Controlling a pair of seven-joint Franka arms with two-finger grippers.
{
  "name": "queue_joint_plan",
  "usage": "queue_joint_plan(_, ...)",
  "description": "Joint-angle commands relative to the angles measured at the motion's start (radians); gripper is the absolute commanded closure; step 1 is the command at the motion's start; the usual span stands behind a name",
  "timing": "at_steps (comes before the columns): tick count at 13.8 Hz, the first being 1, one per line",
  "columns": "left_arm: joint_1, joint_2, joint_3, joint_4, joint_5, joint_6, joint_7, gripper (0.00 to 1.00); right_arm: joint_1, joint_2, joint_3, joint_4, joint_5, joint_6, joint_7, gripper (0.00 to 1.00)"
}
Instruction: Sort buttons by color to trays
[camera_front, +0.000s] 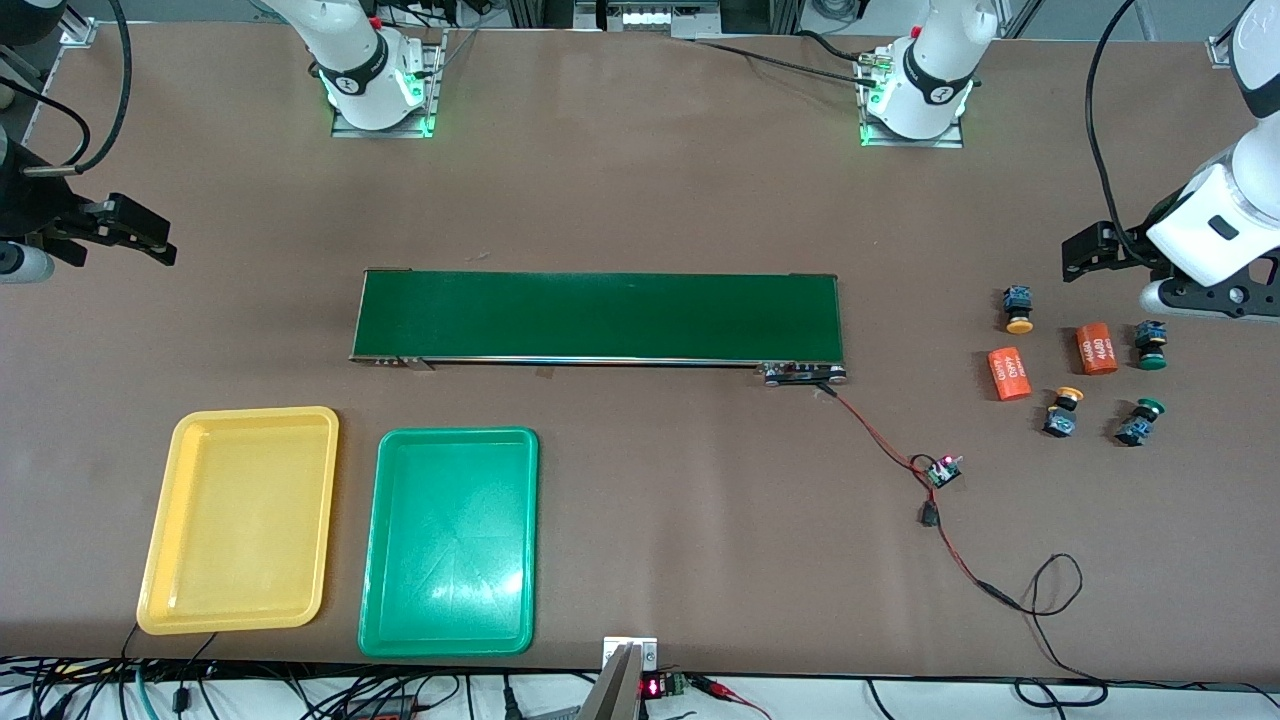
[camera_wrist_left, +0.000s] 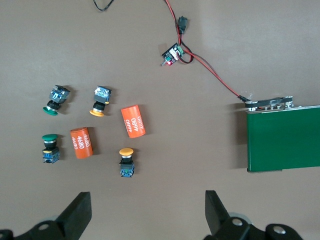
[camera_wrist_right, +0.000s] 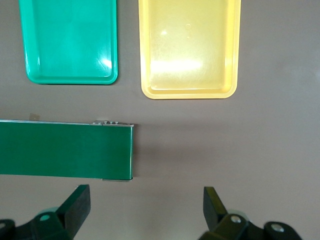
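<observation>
Yellow tray (camera_front: 240, 520): empty, beside green tray (camera_front: 449, 541)
Buttons (camera_front: 1085, 365): four, loose on table
Left gripper (camera_wrist_left: 147, 210): jaws apart, over buttons
Right gripper (camera_wrist_right: 145, 207): jaws apart, holding nothing

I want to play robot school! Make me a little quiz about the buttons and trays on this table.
1. True or false: a button already lies in the green tray.
2. Pick one. The orange cylinders marked 4680 lie: A) on the conveyor belt; B) among the buttons, toward the left arm's end of the table; C) in the yellow tray.
3. Fill in: the left gripper and the right gripper both hang with jaws ____, holding nothing.

Key: 1 false, both trays hold nothing. 2 B. 3 open.
</observation>
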Motion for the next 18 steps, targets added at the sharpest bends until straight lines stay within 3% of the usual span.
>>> queue_joint_plan(1,-0.003,0.037,-0.001,0.058,-0.022,-0.023,0.005,0.00,0.000,-0.015,0.003,-0.017,-0.011,0.011,0.000,0.00)
queue_joint_plan(4,-0.002,0.081,-0.001,0.106,-0.020,-0.069,0.004,0.00,0.000,-0.015,0.003,-0.016,-0.011,0.013,0.000,0.00)
queue_joint_plan(13,0.058,0.108,0.002,0.091,-0.023,-0.073,0.002,0.00,-0.002,-0.009,0.003,-0.014,-0.013,0.024,0.000,0.00)
queue_joint_plan(18,0.107,0.157,0.002,-0.032,-0.022,0.070,-0.052,0.00,-0.002,-0.002,0.003,-0.013,-0.011,0.030,0.002,0.00)
